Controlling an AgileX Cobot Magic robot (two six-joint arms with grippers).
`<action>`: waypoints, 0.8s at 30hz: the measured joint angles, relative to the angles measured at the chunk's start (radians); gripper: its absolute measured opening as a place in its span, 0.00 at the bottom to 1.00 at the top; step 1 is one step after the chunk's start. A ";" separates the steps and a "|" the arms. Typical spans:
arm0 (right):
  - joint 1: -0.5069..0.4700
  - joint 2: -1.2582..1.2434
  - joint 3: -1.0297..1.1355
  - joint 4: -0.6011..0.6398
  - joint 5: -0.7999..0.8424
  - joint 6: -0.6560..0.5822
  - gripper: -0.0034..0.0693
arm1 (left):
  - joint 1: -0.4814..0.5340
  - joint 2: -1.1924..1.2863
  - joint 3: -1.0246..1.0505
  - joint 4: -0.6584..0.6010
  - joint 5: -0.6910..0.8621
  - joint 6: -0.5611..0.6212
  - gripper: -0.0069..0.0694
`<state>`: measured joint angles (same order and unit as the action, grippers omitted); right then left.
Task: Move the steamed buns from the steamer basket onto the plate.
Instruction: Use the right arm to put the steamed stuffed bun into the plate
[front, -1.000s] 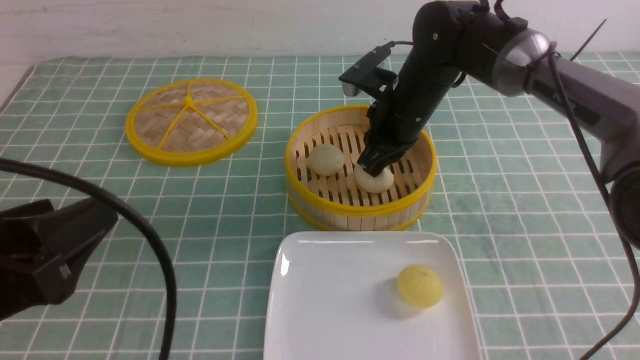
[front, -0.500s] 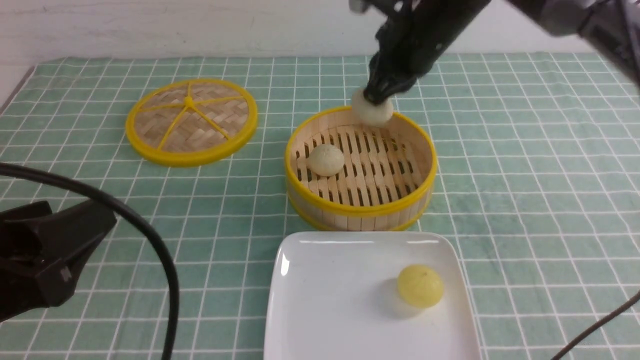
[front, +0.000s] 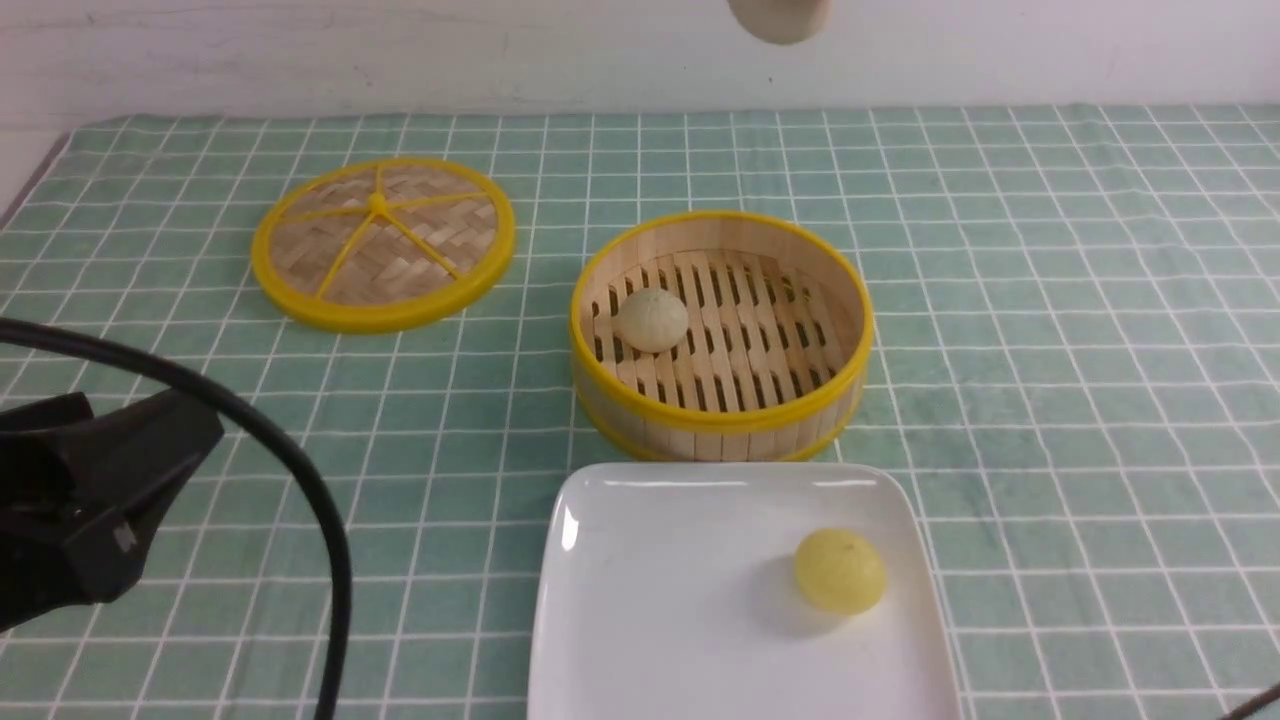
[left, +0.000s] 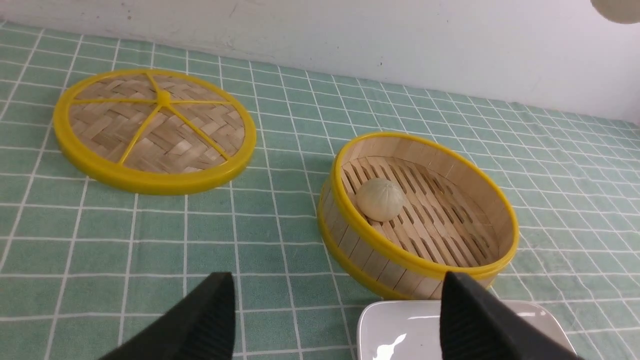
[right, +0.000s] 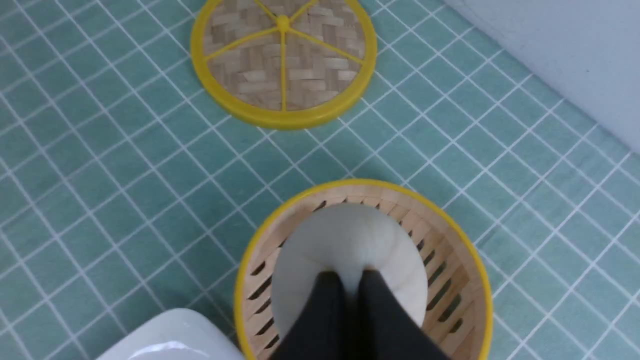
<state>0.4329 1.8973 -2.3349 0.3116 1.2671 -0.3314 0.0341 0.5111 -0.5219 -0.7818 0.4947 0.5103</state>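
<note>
- Left gripper, lower left of front view: jaws spread wide, nothing in them, idle.
- Plate, bottom centre: yellow bun sits on its right part. One of three done.
- Basket, mid frame, just behind plate: one pale bun on the slats at its left side, not yet moved.
- Lid, upper left, lies flat, well apart from basket.
- Lifted bun, top edge of front view, high above basket. Right gripper has it, fingers clenched into its top. Looks mid-transfer, plate next.
</note>
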 joint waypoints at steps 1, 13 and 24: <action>0.000 -0.048 0.073 0.008 -0.001 0.010 0.07 | 0.000 0.000 0.000 0.000 0.000 0.000 0.80; 0.001 -0.262 0.901 0.250 -0.048 -0.225 0.08 | 0.000 0.000 0.000 0.000 -0.009 0.000 0.80; 0.000 -0.203 1.112 0.490 -0.308 -0.550 0.08 | 0.000 0.000 0.000 0.000 -0.011 0.000 0.80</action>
<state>0.4331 1.6945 -1.2231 0.8015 0.9596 -0.8817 0.0341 0.5111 -0.5219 -0.7818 0.4834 0.5103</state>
